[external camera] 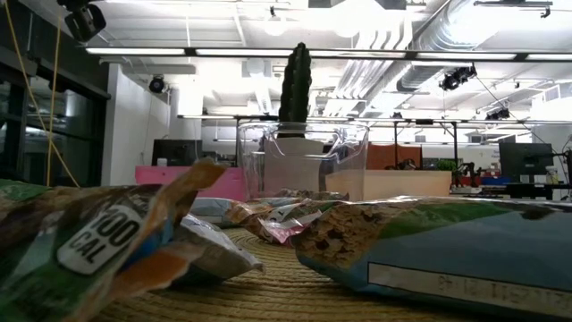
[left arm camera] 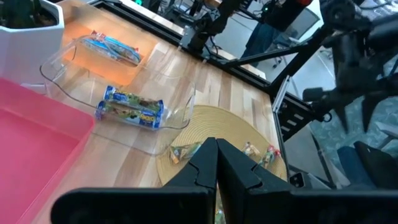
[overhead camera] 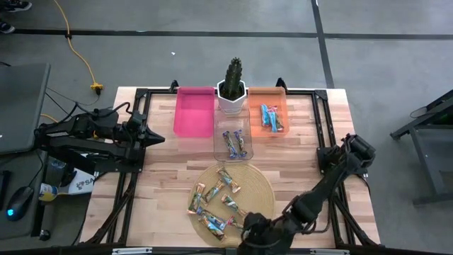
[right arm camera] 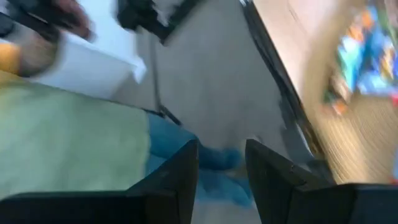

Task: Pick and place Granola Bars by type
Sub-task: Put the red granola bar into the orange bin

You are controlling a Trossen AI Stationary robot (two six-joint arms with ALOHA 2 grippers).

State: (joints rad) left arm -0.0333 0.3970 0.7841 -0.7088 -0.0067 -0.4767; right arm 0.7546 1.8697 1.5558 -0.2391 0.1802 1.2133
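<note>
From above, the Granola Bars (overhead camera: 219, 200) lay loose on a round woven mat (overhead camera: 263, 185) at the near middle of the table (overhead camera: 159, 184), their long axes pointing every which way, most of them on a slant. Two more bars lay in the clear bin (overhead camera: 221, 146) with their long axes running roughly from near edge to far edge, and blue ones lay the same way in the orange bin (overhead camera: 255, 113); the pink bin (overhead camera: 194, 113) stood beside a potted cactus (overhead camera: 232, 88). The left gripper (overhead camera: 157, 137) hung at the table's left edge, pointing toward the pink bin, fingers pressed together. The right gripper (overhead camera: 248, 234) was at the near edge of the mat, beside the bars. At table height, wrappers filled the foreground, lying flat on the mat, with the clear bin and cactus behind. From the left wrist, the closed fingers (left arm camera: 214, 168) pointed toward the mat; two bars lay crosswise in the clear bin. From the right wrist, the fingers (right arm camera: 180, 174) stood parted with nothing between them, floor beyond and the bars blurred off to one side.
</note>
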